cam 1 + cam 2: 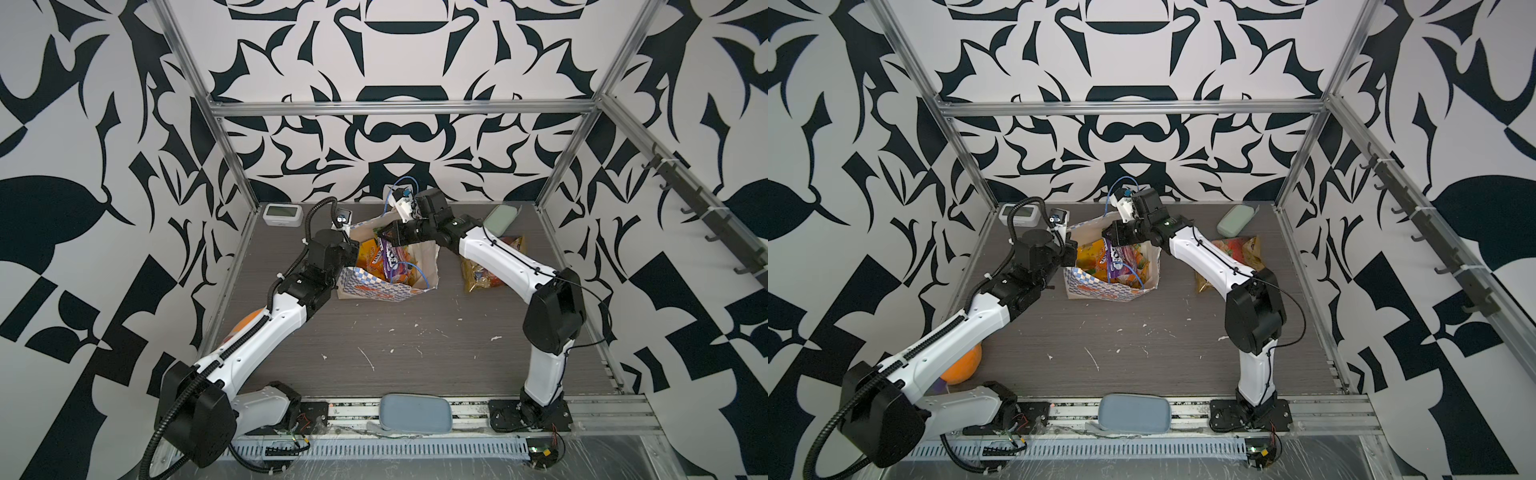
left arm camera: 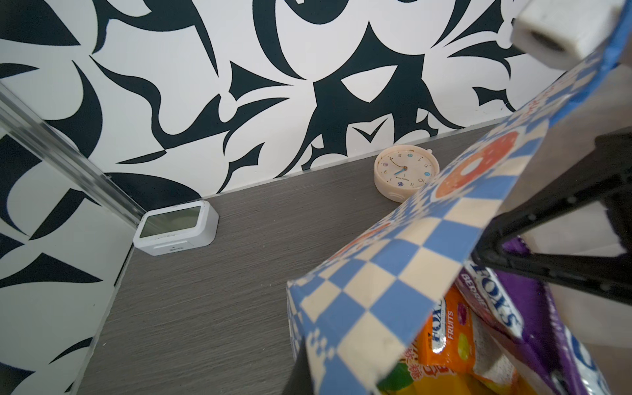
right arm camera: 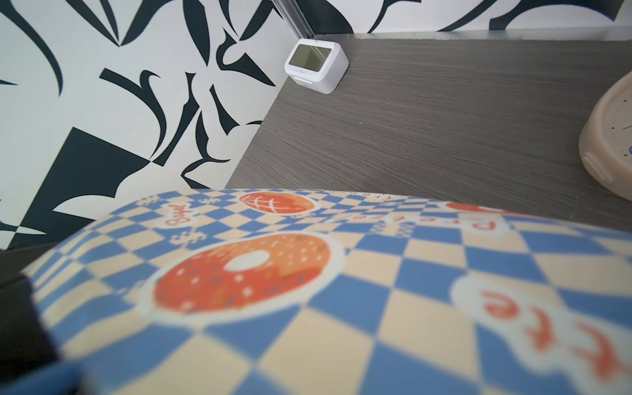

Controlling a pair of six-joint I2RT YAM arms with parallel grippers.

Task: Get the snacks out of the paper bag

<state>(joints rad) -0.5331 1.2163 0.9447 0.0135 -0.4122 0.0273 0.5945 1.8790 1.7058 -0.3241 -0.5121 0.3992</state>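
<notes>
The paper bag (image 1: 374, 291) (image 1: 1100, 291) stands open at the back middle of the table, its checked wall close in the left wrist view (image 2: 393, 273) and filling the right wrist view (image 3: 342, 307). My left gripper (image 1: 354, 252) (image 1: 1069, 259) is shut on the bag's left rim. Reaching in from the right, my right gripper (image 1: 387, 237) (image 1: 1113, 236) is shut on the top of a purple snack packet (image 1: 390, 261) (image 2: 526, 297); the bag wall hides its jaws in its own wrist view. Yellow-orange packets (image 1: 369, 254) (image 2: 448, 338) lie inside. One multicoloured pack (image 1: 488, 268) (image 1: 1229, 255) lies on the table to the right.
A mint green case (image 1: 500, 218) lies at the back right. A white digital clock (image 1: 280, 214) (image 2: 178, 227) sits in the back left corner. A round cream clock (image 2: 407, 171) lies behind the bag. An orange plush (image 1: 963, 365) sits under my left arm, and a blue-grey pad (image 1: 415, 411) at the front edge.
</notes>
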